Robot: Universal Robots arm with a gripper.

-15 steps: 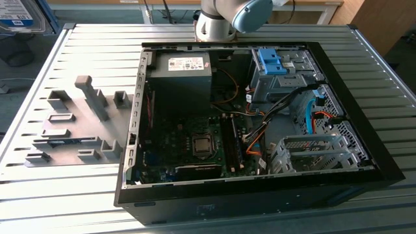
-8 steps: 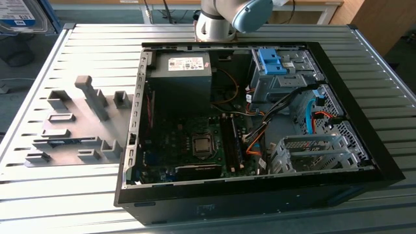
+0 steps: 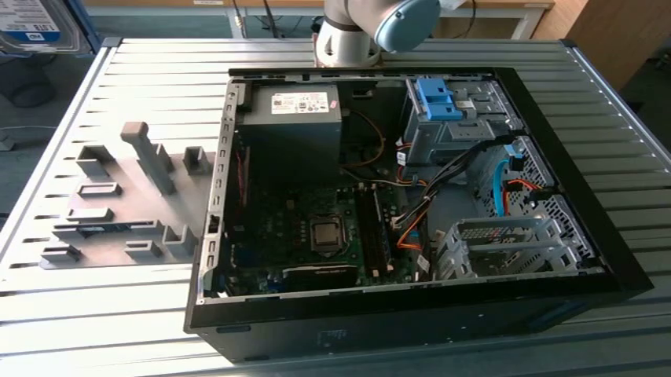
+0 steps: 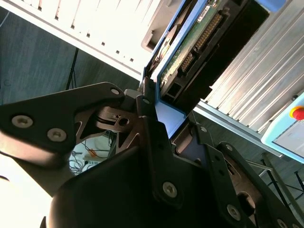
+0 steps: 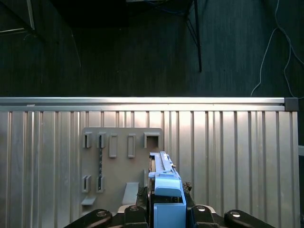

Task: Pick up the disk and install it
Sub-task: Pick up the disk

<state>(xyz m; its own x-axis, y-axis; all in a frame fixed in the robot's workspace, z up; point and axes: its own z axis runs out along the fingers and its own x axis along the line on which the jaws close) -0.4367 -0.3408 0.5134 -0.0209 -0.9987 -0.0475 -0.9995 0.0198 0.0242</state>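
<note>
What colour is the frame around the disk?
Bright blue; the first wrist view shows the frame best.

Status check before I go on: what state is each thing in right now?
gripper: jaws shut on the disk.
disk: held edge-on in its blue carrier, out of the fixture plate.
fixture plate: flat on the table, holders without a disk.
computer case: side open, interior exposed.

Daylight glares off the slatted table (image 3: 94, 314) in the exterior view; the first wrist view has a dim background.
</note>
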